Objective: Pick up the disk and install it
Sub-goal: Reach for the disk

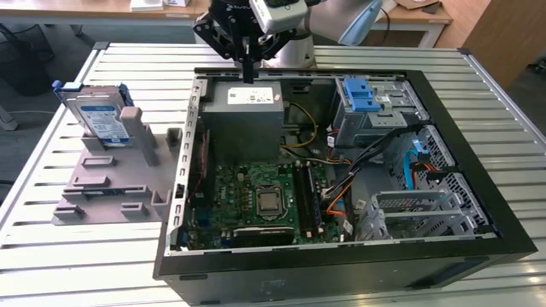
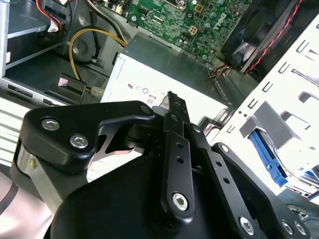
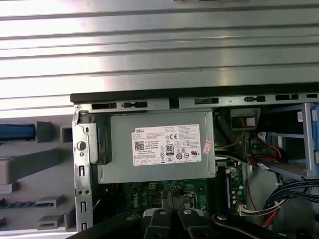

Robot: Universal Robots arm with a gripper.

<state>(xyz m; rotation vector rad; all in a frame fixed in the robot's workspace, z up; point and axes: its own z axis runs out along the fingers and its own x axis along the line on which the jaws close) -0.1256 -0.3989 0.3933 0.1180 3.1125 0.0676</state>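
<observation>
The pick-up step appears not yet begun. In the exterior view the end effector point(image 1: 247, 75) hangs over the rear edge of the open computer case point(image 1: 477, 147), just above the grey power supply point(image 1: 247, 112). Its fingers are pressed together into one thin point with nothing between them. Both wrist views agree: the closed fingertips point down at the power supply's white sticker and the motherboard point(image 3: 164, 191) beside it.

The disk point(image 1: 98, 118) is well apart from the end effector, outside the case on the exterior view's left. It stands upright on edge in a grey holding fixture point(image 1: 111, 179) on the slatted metal tabletop point(image 1: 358, 54). Its label faces forward and blue rails run along its sides.

Inside the case, at the exterior view's right, sits a metal drive cage point(image 1: 375, 118) topped by a blue latch strip point(image 1: 362, 96).

As a judgement, a grasp calls for the fingers to part and for the end effector to be carried across the case wall to a spot above the disk. It would need to be lined up with the thin upper edge between the rails, so that the disk lifts straight out of its slot without catching on the fixture.
</observation>
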